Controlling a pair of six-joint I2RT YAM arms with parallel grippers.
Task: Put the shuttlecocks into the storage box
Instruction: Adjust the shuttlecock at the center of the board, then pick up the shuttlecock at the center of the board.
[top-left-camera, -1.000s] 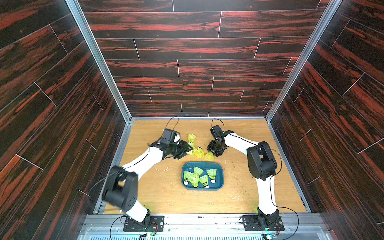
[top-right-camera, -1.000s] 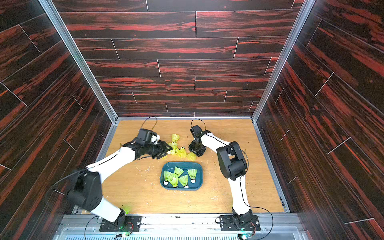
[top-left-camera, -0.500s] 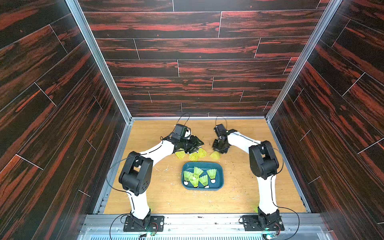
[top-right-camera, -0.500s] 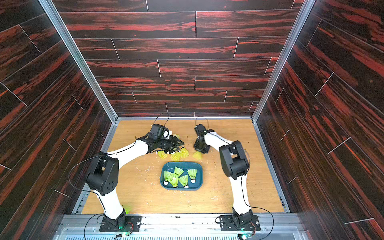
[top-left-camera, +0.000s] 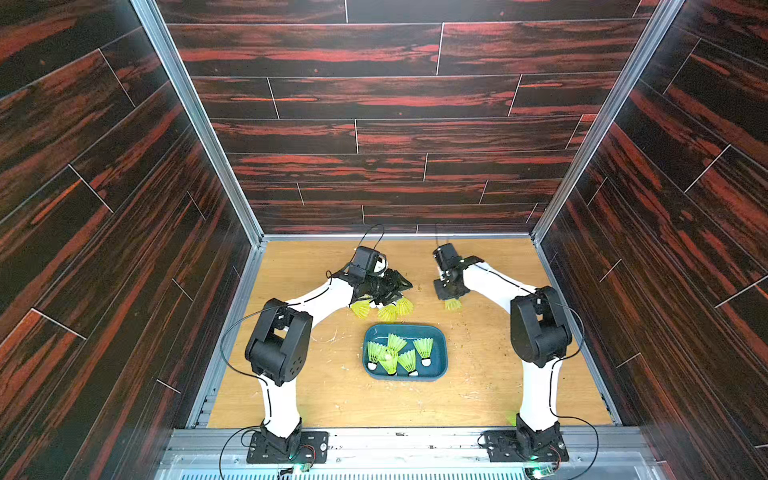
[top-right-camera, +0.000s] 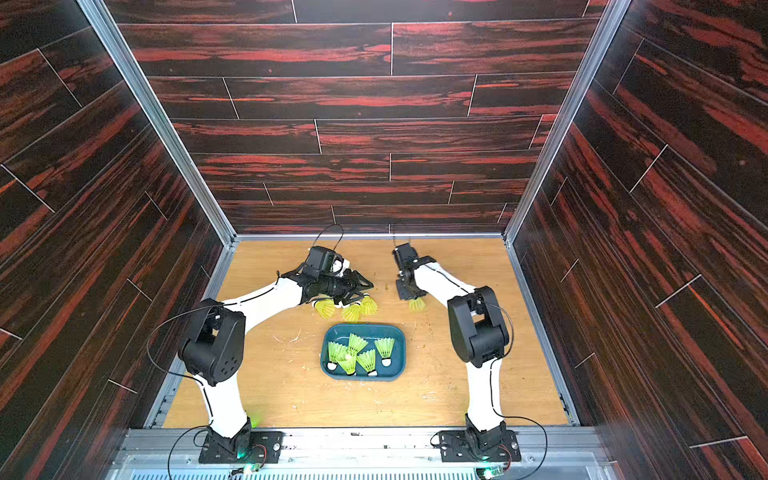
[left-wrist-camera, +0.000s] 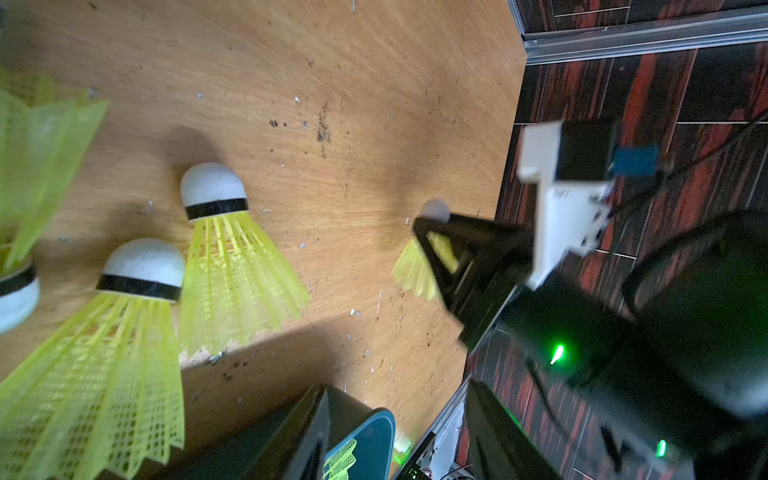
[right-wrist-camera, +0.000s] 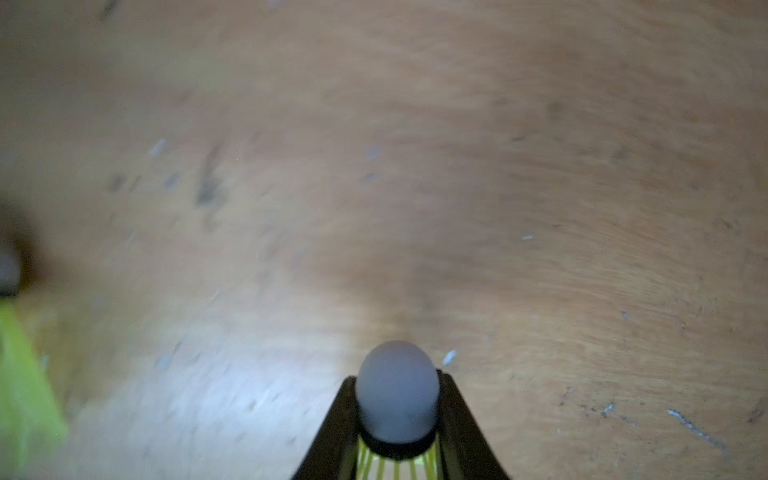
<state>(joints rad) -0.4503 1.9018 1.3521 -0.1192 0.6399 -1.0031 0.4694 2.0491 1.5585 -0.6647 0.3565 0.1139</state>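
Now the right fingers (top-left-camera: 449, 293) squeeze one shuttlecock (top-left-camera: 453, 305) behind its white tip, skirt pointing toward the box (top-left-camera: 437, 362) nearby, while the left fingers (top-left-camera: 399, 291) hang partly open, empty.

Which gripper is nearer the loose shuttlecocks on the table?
Left. The left gripper is right at the loose shuttlecocks; the right gripper, holding another shuttlecock, is off to one side.

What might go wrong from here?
The right end effector pinches the held shuttlecock only near its cork, so it may slip in transit. The left end effector sits over clustered loose shuttlecocks and might scatter them. The storage box has a low rim; drops may bounce out.
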